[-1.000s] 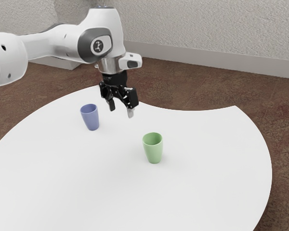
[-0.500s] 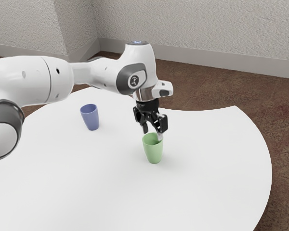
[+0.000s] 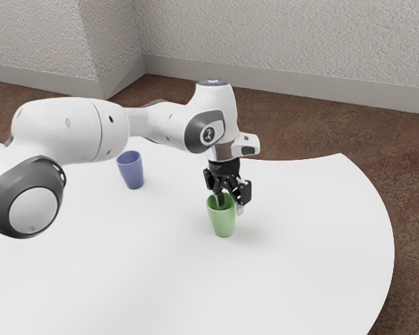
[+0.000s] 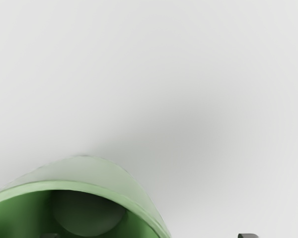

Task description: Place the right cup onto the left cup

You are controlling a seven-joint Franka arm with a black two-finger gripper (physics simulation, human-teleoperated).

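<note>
The gripper (image 3: 230,205) is low over the green cup (image 3: 223,220) in the exterior view, its fingers apart, one over the cup's mouth and the other past the rim toward the exterior view's right. The green cup stands upright. In the wrist view the green cup (image 4: 84,171) lies close under the hand, and fingertips at the lower edge show the gripper (image 4: 149,236) spread, one tip over the cup's opening and one outside it. The blue cup (image 3: 130,170) stands upright toward the exterior view's left, apart from the green one.
Both cups are on a white round-edged table (image 3: 307,237). The arm reaches across from the exterior view's left, its elbow in front of the table's left part. A pale wall and baseboard are behind, beyond the brown floor.
From above the area between the cups, my hand has moved toward the exterior view's right and down to the green cup. Both cups stand where they were.
</note>
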